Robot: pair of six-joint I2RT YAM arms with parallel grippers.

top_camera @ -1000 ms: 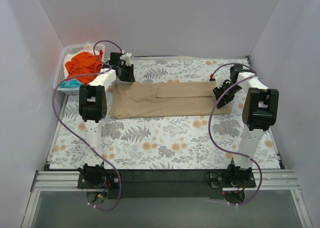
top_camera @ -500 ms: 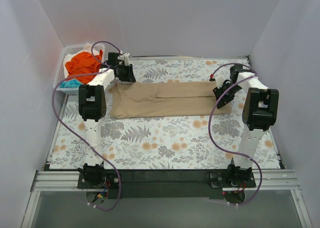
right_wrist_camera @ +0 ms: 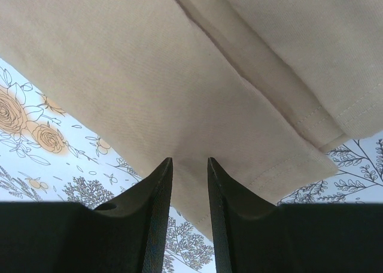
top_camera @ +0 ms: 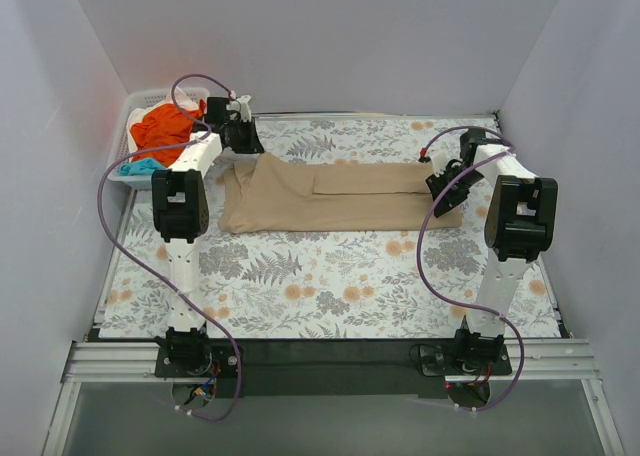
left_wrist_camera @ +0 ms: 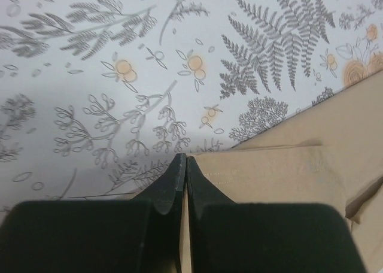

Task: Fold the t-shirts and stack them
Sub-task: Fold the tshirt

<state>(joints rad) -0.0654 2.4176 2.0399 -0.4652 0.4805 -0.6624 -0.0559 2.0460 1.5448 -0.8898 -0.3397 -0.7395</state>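
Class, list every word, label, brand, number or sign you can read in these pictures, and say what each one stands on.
None: no readable text shows in any view.
The tan t-shirt, the floral table cover and the white basket carry no legible writing, label or number.
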